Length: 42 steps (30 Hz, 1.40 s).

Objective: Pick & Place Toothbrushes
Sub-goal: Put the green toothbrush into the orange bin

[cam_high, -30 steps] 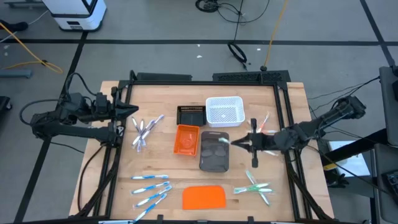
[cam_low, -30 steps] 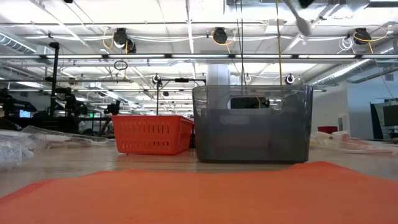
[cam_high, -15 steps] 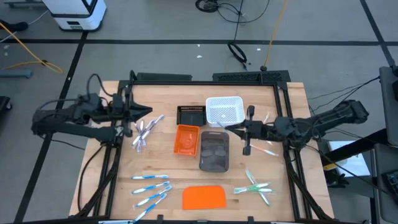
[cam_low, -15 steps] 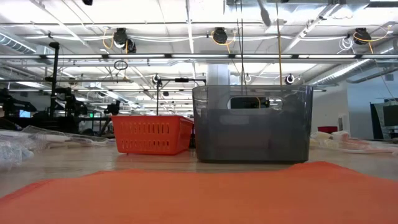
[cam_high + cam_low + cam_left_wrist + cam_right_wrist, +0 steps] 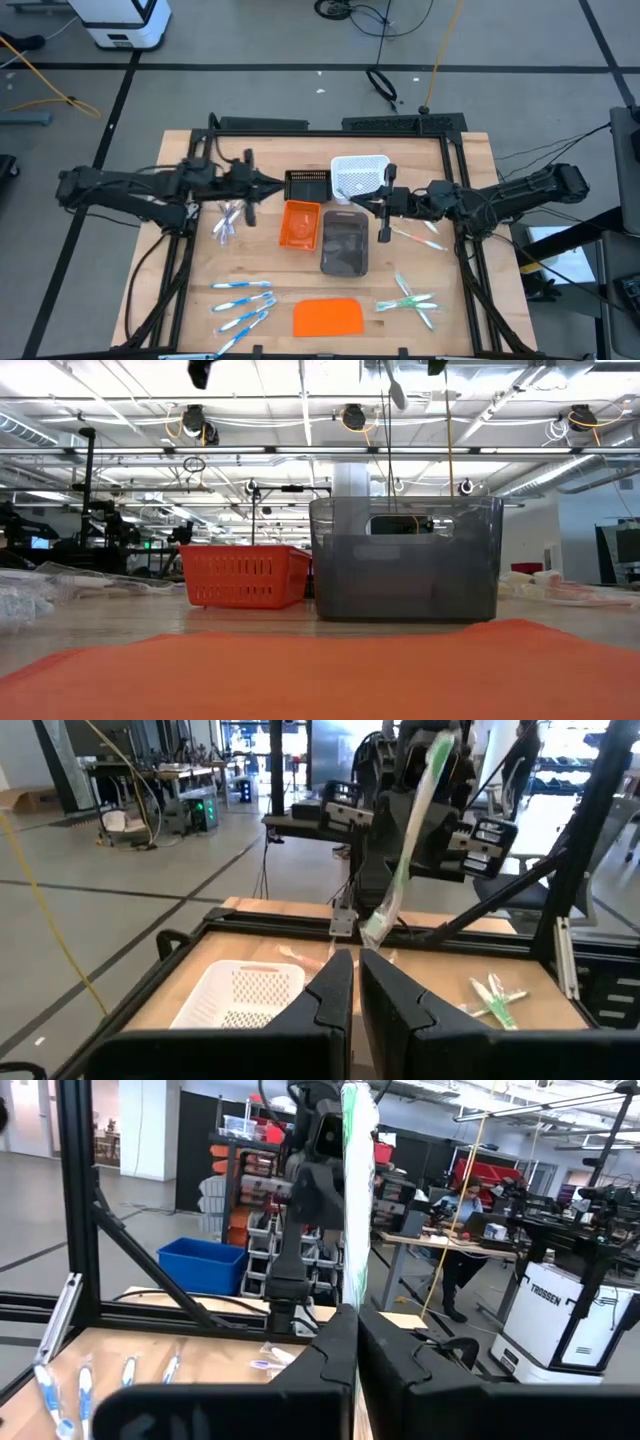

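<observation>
My right gripper (image 5: 376,203) (image 5: 357,1342) hovers between the white tray (image 5: 360,177) and the grey tray (image 5: 345,244), shut on a green-and-white toothbrush (image 5: 355,1190) (image 5: 408,835). My left gripper (image 5: 260,188) (image 5: 356,988) is shut, with nothing showing between its fingers. It hangs in the air beside the black tray (image 5: 307,184), above the pale grey toothbrushes (image 5: 229,212). Blue toothbrushes (image 5: 242,302), green toothbrushes (image 5: 410,303) and pink toothbrushes (image 5: 421,237) lie flat on the table. My right gripper pinches the green toothbrush between its two fingers, which come level from the table's right side. The stick lies across the fingers and is lifted clear, near upright with a slight tilt. Its whitish end (image 5: 376,928) hangs below the gripper. The fingers hide the spot they grip.
The orange tray (image 5: 299,224) sits next to the grey tray. A flat orange slab (image 5: 328,317) lies by the near edge and fills the bottom of the low view (image 5: 320,670). A black frame rims the table. The two grippers face each other across the trays.
My right gripper has carried the toothbrush toward the table's left and a little toward the far edge, from beside the pink toothbrushes to the trays. My left gripper has reached toward the table's right, from the left rim to beside the black tray.
</observation>
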Each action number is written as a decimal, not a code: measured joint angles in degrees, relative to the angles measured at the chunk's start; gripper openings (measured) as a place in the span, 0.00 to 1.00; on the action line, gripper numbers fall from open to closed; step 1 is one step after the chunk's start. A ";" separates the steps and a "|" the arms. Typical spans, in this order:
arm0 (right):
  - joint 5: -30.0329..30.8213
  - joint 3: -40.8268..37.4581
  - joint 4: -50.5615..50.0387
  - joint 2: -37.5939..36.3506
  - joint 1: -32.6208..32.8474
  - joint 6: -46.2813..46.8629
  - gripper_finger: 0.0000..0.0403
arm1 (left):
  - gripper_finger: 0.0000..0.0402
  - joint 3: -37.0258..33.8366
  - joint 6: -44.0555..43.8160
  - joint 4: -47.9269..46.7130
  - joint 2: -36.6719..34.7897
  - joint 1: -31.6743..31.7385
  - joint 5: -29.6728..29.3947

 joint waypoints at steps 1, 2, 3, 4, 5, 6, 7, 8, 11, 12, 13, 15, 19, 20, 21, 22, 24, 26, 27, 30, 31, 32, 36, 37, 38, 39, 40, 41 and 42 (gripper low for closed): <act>0.00 0.00 0.08 0.00 -0.10 -0.01 0.00 | 0.06 0.00 0.01 1.07 1.27 0.00 0.02; 0.00 0.00 0.08 0.00 -0.10 -0.04 0.00 | 0.06 0.00 0.01 2.35 2.65 0.00 0.02; 0.00 0.00 0.07 0.00 -0.10 -0.09 0.00 | 0.06 0.00 0.16 3.84 3.91 0.00 0.02; 0.00 0.00 0.09 0.00 -0.10 -0.20 0.00 | 0.06 0.00 0.59 5.03 5.22 0.00 0.02; -0.02 0.00 0.14 0.00 -0.10 -0.33 0.00 | 0.06 0.00 1.10 6.27 6.54 0.00 0.02; -0.02 0.00 0.16 0.00 -0.10 -0.33 0.00 | 0.06 0.00 1.55 7.84 7.92 0.00 0.02; -0.02 0.00 0.09 0.00 -0.10 -0.33 0.00 | 0.06 0.00 1.90 9.46 9.22 0.00 0.16; -0.02 0.00 -0.04 0.00 -0.10 -0.37 0.00 | 0.06 0.00 2.19 11.03 10.52 0.00 0.50; -0.02 0.00 -0.06 0.00 -0.10 -0.72 0.00 | 0.06 0.00 3.99 15.96 14.14 0.00 1.40; -0.02 0.00 -0.04 0.00 -0.10 -0.86 0.00 | 0.06 0.00 4.37 17.63 15.38 -0.02 1.42; -0.02 0.00 -0.06 0.00 -0.10 -0.98 0.00 | 0.06 0.00 4.65 19.26 16.42 -0.05 1.45; -0.02 0.00 -0.06 0.00 -0.10 -0.99 0.00 | 0.06 0.00 4.64 22.14 18.59 -0.07 1.51; -0.02 0.00 -0.06 0.00 -0.10 -1.01 0.00 | 0.06 0.00 4.51 27.68 23.00 -0.07 3.89; -0.02 0.00 -0.07 0.00 -0.10 -0.99 0.00 | 0.06 0.00 4.50 29.34 24.10 -0.12 4.49; -0.02 0.00 -0.06 0.00 -0.10 -1.01 0.00 | 0.06 0.00 4.51 30.94 25.08 -0.28 4.85; -0.02 0.00 -0.06 0.00 -0.10 -1.01 0.00 | 0.06 -0.01 4.58 32.48 26.01 -0.45 4.96; -0.02 0.00 -0.07 0.00 -0.10 -1.00 0.00 | 0.07 -0.02 4.71 36.02 27.78 -0.87 5.05; -0.02 0.00 -0.06 0.00 -0.10 -1.00 0.00 | 0.10 0.00 5.07 38.21 28.99 -1.11 6.14; -0.02 0.00 -0.06 0.00 -0.10 -1.01 0.00 | 0.12 0.00 5.40 38.87 29.31 -1.27 6.35; 0.02 0.00 -0.07 0.00 -0.10 -1.00 0.00 | 0.20 0.00 5.50 40.71 30.14 -1.82 6.33; 0.00 0.00 -0.07 0.00 -0.10 -1.00 0.00 | 0.23 -0.01 5.47 40.92 30.25 -2.03 6.25; 0.00 0.00 -0.07 0.00 -0.10 -0.98 0.00 | 0.26 0.00 5.50 41.70 30.51 -2.19 5.82; 0.00 0.00 0.72 0.75 -0.18 -0.98 0.00 | 0.36 0.00 5.62 44.66 31.66 -2.69 3.76; -0.02 0.00 0.68 0.92 -0.30 -0.98 0.00 | 0.39 0.12 5.62 45.50 32.06 -2.69 3.30; 0.00 0.00 0.91 1.10 -0.40 -0.98 0.00 | 0.41 0.33 5.61 46.12 32.40 -2.69 2.88; 0.00 0.00 1.11 1.31 -0.61 -0.98 0.00 | 0.43 0.42 5.52 46.87 32.74 -2.69 2.80; -0.02 0.02 1.29 1.57 -0.85 -0.95 0.00 | 0.45 0.55 5.45 47.26 33.03 -2.69 2.79; -0.02 0.02 1.17 1.71 -1.08 -0.84 0.00 | 0.47 0.98 5.52 47.31 33.45 -2.69 2.78; -0.02 0.02 0.84 1.76 -1.15 -0.72 0.00 | 0.48 1.56 5.63 47.32 33.99 -2.69 2.78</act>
